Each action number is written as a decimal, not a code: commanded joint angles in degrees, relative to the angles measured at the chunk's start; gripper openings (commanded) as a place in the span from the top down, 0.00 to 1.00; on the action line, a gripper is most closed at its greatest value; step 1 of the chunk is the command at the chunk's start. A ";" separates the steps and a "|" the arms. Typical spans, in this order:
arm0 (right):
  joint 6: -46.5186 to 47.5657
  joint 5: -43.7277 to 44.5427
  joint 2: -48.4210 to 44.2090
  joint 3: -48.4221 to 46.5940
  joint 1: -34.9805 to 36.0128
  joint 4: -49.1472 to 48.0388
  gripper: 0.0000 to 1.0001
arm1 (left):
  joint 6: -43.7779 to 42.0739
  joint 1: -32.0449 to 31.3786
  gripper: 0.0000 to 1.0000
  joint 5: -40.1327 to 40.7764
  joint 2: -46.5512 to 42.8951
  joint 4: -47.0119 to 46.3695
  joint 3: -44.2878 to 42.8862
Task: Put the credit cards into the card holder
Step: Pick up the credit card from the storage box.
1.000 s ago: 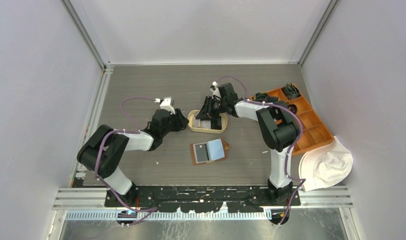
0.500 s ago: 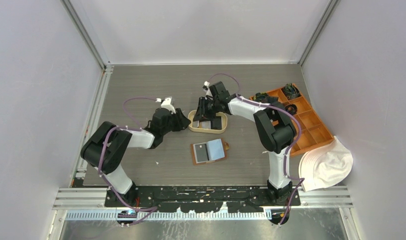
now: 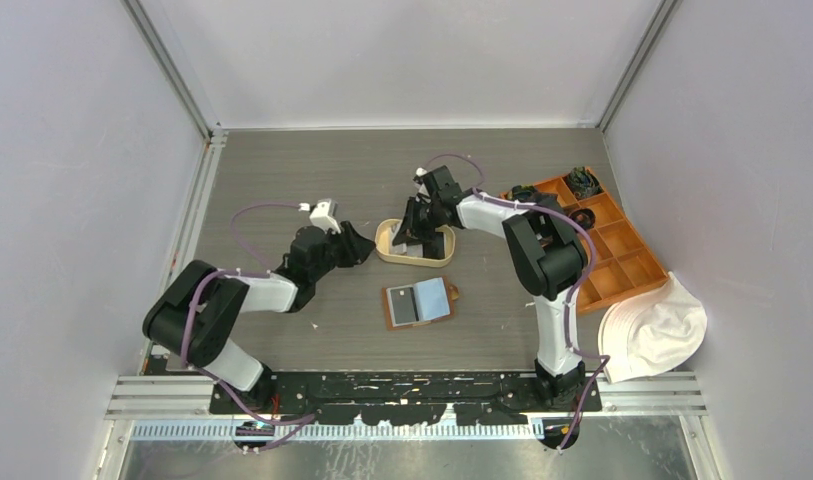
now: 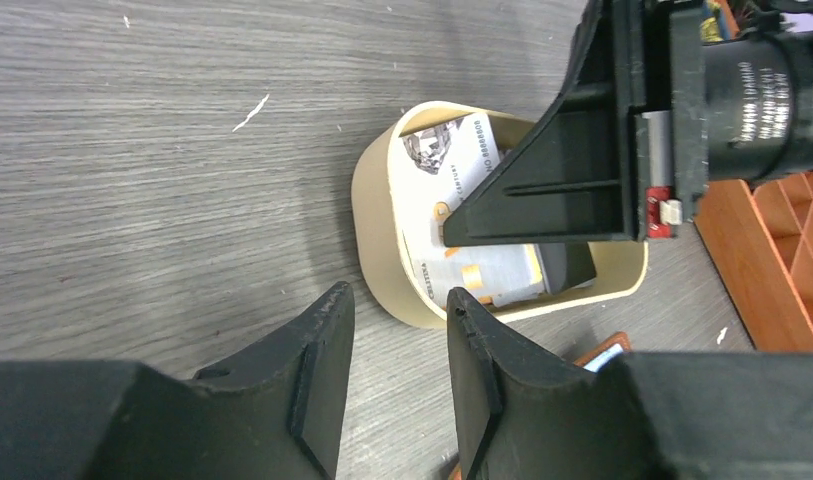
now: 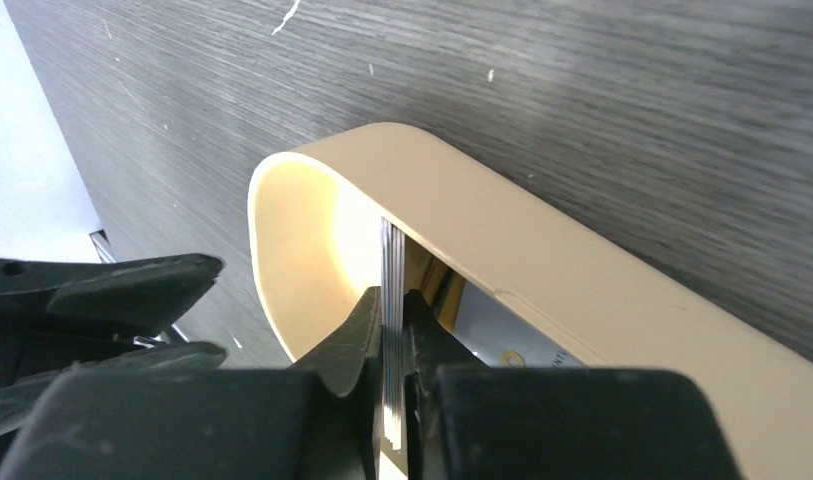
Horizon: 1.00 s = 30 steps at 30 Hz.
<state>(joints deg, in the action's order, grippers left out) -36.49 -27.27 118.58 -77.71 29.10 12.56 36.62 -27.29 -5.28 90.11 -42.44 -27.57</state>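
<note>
The grey wood-grain table carried everything. At its right edge sat an orange box with many compartments, some holding small dark parts, and a white hat lay just beside the box's near corner.

Near the middle of the table stood a cream oval tray. The card holder, brown and folded open flat, lay on the table a little nearer the arm bases than the tray and apart from it. A pale blue-grey card showed on its right half and a darker panel on its left.

The left gripper hung just beside the tray's left end, low over the table, its two fingers parted with only bare table between them, gripping nothing.

The right gripper reached down into the tray's left half. Its fingers were pinched tight on the credit cards, a thin bundle standing on edge against the inside of the tray wall. From the left wrist, more printed white cards lay flat on the tray floor under that gripper
</note>
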 commanded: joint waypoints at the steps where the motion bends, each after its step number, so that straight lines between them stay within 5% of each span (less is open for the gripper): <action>1: 4.36 0.83 -1.23 -3.16 -2.29 2.84 0.99 | -0.70 0.29 0.60 1.10 -5.11 -3.95 2.02; 15: 40.60 -7.86 6.59 -20.01 -7.03 40.79 0.98 | 0.68 0.21 0.60 -3.71 -7.03 -8.11 6.26; 30: 31.99 -19.46 7.45 -16.18 -11.19 33.28 0.79 | 3.33 0.31 0.60 -7.36 4.92 -24.93 7.18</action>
<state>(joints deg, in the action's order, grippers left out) -1.69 -42.13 126.17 -94.54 19.27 46.98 39.07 -27.24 -10.96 93.76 -57.67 -20.78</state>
